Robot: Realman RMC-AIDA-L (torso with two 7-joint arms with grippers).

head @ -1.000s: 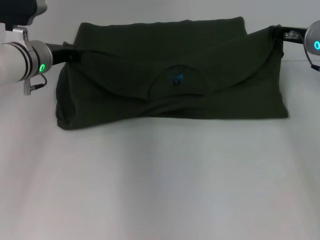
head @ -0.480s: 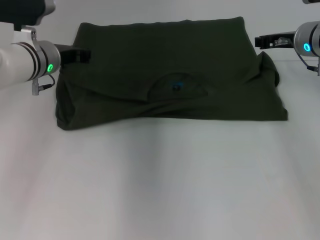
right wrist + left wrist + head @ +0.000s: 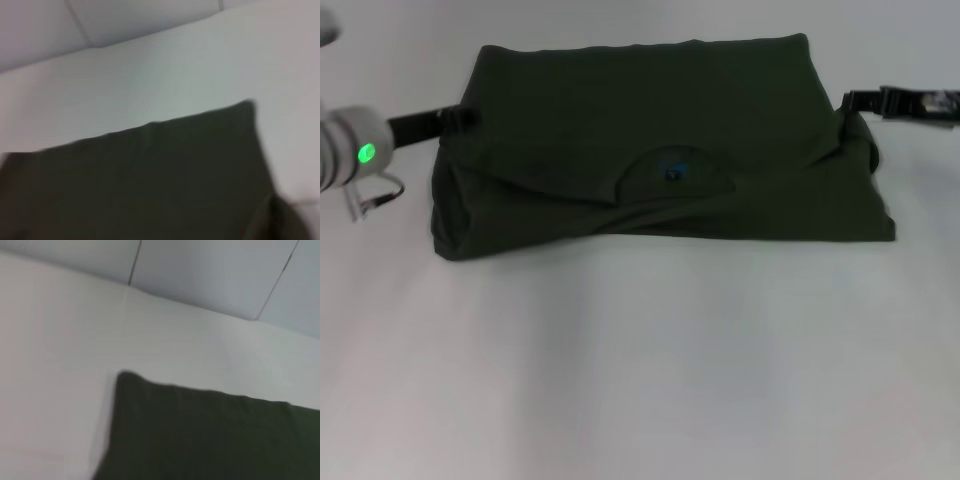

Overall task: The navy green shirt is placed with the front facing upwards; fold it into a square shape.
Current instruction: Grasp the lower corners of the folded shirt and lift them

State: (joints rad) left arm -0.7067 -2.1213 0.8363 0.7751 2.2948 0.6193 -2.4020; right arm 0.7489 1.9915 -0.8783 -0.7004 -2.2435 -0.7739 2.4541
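We see the soft, limp dark olive-green cotton shirt (image 3: 660, 150) half-folded mid-worktop (image 3: 640, 380), best pinched at its side edges, with left end effector (image 3: 460, 118) and right end effector (image 3: 855, 100) beside it, grip unclear.

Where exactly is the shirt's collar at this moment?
In the head view, the collar lies mid-shirt on the navy green shirt, roughly midway between the left gripper and the right gripper.

no legible text anywhere
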